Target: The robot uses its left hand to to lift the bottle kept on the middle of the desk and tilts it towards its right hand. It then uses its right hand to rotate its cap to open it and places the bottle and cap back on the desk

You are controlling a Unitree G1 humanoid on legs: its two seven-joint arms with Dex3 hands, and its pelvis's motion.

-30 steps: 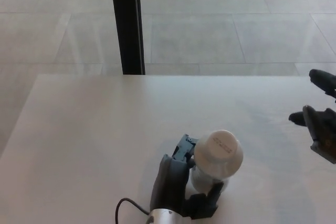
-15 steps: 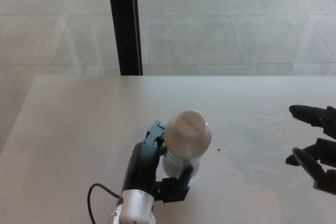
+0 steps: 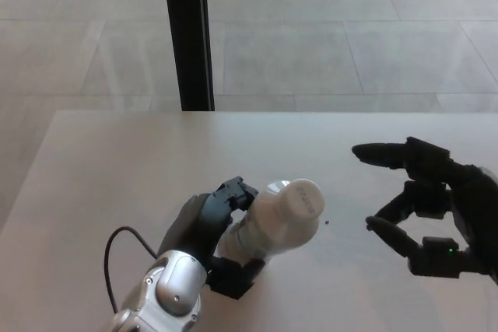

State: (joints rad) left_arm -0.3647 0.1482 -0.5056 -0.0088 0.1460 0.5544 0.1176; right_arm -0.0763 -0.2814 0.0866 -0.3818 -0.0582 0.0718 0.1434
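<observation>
Now tilted further toward right hand [image 3: 432,207], which sits closer than half a second ago. Bottle [image 3: 268,227] held above tabletop [image 3: 117,161] in left hand [image 3: 204,231], fingers wrapped round body. Right fingers spread, empty. Align over cap [image 3: 299,200], then close squarely. Bottle base hidden; cap thread unclear.

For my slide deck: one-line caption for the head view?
Left hand tilts white bottle, cap toward open right hand, above the desk.
</observation>
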